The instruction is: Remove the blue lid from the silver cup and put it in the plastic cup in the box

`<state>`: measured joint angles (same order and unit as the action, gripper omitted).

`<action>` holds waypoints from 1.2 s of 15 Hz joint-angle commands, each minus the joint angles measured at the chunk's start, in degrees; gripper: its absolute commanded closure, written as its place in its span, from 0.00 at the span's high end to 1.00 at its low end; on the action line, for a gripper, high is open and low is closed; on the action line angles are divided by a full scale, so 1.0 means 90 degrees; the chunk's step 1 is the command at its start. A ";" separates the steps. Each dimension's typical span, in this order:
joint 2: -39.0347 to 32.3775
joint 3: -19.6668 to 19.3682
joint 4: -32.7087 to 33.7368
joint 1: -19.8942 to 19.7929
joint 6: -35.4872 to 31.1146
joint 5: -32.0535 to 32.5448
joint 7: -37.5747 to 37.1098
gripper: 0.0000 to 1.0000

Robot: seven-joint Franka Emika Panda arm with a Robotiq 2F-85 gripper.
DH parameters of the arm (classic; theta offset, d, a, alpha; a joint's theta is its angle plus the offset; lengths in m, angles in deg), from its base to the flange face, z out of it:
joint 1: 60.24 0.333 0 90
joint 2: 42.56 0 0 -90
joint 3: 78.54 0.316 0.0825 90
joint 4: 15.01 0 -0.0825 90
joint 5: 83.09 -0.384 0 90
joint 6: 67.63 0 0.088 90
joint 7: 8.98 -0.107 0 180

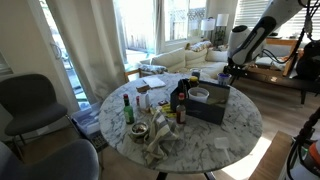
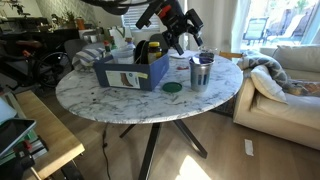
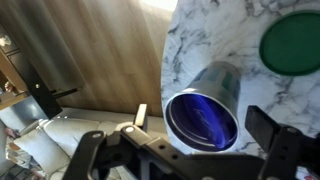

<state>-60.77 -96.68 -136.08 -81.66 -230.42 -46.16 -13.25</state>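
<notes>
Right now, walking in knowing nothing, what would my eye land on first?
Probably the round marble table, crowded with dark bottles and a blue-grey box. Above it hangs the robot's black pincer, open, over a silver cup near the table's edge. In the wrist view the cup's blue lid gleams, a green disc lying beside it.

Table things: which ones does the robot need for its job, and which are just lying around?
Needed: blue lid, silver cup, plastic cup, box, gripper.
Just lying about: green lid, green bottle, dark bottle.
</notes>
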 commanded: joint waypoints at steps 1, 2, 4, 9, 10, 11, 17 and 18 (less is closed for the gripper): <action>-0.0103 -0.0186 0.0043 0.0246 -0.0032 -0.0448 0.0316 1.00; -0.0160 -0.0169 0.0080 0.0253 -0.0033 -0.0551 0.0366 1.00; -0.0191 -0.0170 0.0111 0.0247 -0.0034 -0.0590 0.0386 1.00; -0.0499 0.0340 0.0315 -0.0178 -0.0588 -0.1696 0.1430 1.00; -0.0542 0.0603 0.0337 -0.0399 -0.0671 -0.2067 0.1954 1.00; -0.0585 0.0763 0.0388 -0.0535 -0.0676 -0.2258 0.2405 1.00; -0.0542 0.0848 0.0409 -0.0561 -0.0522 -0.2640 0.2985 1.00; -0.0539 0.0845 0.0409 -0.0543 -0.0522 -0.2638 0.2980 1.00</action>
<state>-65.61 -87.97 -132.26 -87.74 -235.03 -68.85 12.95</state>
